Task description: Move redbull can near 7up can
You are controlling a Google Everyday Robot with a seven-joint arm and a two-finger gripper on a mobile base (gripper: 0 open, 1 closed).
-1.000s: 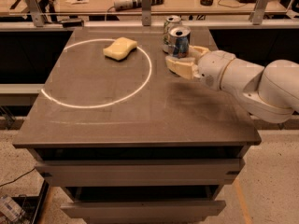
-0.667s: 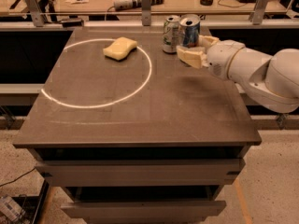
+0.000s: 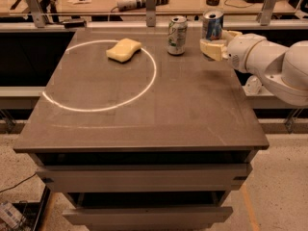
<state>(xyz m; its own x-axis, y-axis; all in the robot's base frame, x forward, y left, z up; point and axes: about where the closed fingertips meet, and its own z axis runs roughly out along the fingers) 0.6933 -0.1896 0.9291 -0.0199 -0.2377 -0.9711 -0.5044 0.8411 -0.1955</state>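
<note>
The redbull can (image 3: pixel 212 25), slim with blue and silver panels, is upright at the far right of the table, held between the cream fingers (image 3: pixel 211 49) of my gripper (image 3: pixel 217 41). The gripper reaches in from the right and is shut on the can; its lower finger hides the can's base. The 7up can (image 3: pixel 177 35), white-silver with green markings and slightly dented, stands upright on the table just left of the redbull can, with a small gap between them.
A yellow sponge (image 3: pixel 124 49) lies at the far left-centre of the dark table (image 3: pixel 144 109), inside a white ring (image 3: pixel 103 107) marked on the top. A workbench with tools and metal posts (image 3: pixel 150 4) runs behind the table's far edge.
My gripper has carried the redbull can to the right, from in front of the 7up can to its right side. The 7up can and the sponge have not moved.
</note>
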